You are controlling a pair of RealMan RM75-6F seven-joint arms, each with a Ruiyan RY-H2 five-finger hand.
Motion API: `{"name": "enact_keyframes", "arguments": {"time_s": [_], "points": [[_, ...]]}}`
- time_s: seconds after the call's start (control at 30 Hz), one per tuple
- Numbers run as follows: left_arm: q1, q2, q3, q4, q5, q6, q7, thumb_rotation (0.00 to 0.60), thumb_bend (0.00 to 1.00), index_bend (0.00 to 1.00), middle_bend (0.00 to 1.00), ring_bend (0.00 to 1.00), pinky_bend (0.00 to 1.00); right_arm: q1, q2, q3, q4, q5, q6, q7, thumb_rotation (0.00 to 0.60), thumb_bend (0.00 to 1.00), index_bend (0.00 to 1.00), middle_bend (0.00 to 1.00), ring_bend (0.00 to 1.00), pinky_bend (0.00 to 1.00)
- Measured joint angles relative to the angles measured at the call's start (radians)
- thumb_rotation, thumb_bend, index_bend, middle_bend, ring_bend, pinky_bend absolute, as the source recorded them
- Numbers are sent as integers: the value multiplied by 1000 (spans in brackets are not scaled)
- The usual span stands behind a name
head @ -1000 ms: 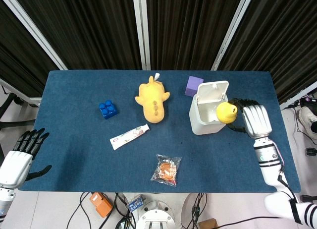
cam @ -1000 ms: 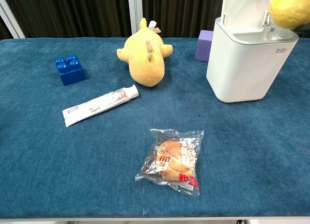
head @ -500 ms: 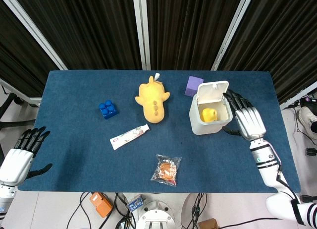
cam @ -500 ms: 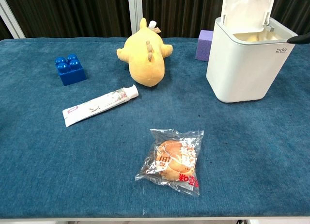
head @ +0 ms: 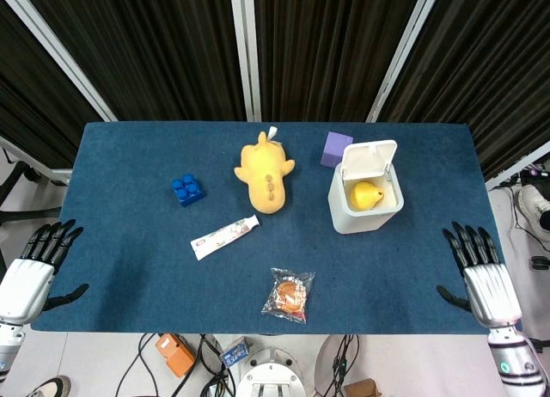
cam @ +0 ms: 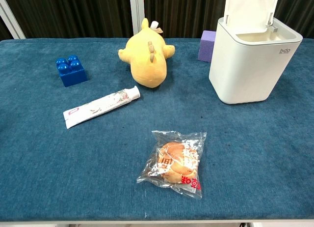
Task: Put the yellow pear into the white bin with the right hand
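Yellow pear [head: 367, 194] is seen inside the white bin [head: 339, 215]. Right hand [head: 484, 281], lower right, is spread wide, holding nothing. Nothing seems left.

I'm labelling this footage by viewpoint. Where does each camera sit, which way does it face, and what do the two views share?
Head view: high above the near edge, looking steeply down on the whole table; both robot hands, left and right, show open at the near corners; the pear lies inside the bin.
Chest view: low at the near edge, looking across the tabletop; no robot hand shows.
Shared: bin, plush, blue block, tube, snack bag, purple cube.
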Motion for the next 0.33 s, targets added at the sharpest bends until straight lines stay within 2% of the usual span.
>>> {"name": "enact_keyframes", "arguments": {"time_s": [0.03,0.13,0.33], "points": [[-1,0,0,0,0,-3,1,600,117,0,0,0,33,-33,-3,-21,19,3,8,1,600,270,0,0,0,0],[-7,0,1,-3,-6,-22,5,600,117,0,0,0,33,-76,-21,-42,73,15,24,26,600,270,0,0,0,0],[-19,1,2,-14,-15,-52,25,600,117,0,0,0,33,-94,-32,-29,106,26,37,60,600,271,0,0,0,0]]}}
